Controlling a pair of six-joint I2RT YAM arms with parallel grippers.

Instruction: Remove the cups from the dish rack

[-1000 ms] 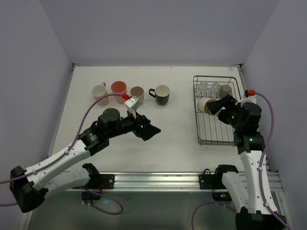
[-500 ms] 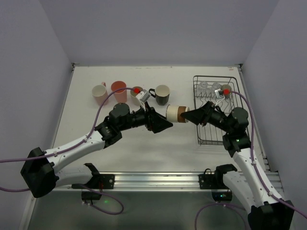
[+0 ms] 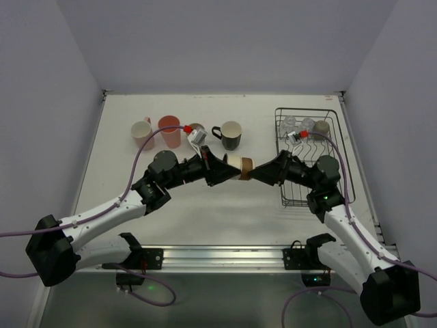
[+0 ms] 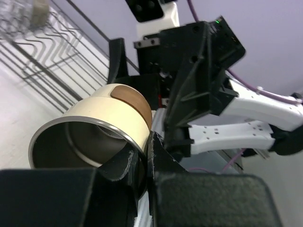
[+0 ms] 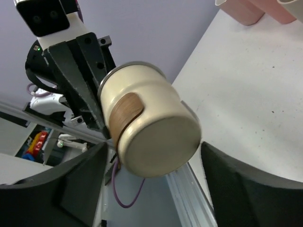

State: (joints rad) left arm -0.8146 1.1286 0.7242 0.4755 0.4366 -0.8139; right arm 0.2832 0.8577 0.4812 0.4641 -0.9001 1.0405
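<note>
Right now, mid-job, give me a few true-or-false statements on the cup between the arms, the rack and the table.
1. The cream cup is off the dish rack, between the left gripper and the right gripper. True.
2. The dish rack is empty. False: clear glasses and an olive-grey mug sit at its far end.
3. The cream cup's mouth faces the right gripper. False: its base faces the right wrist camera, and the mouth faces the left gripper.
4. The left gripper's fingers straddle the cream cup's rim. True.
5. The black mug lies on its side. False: it stands upright on the table.
</note>
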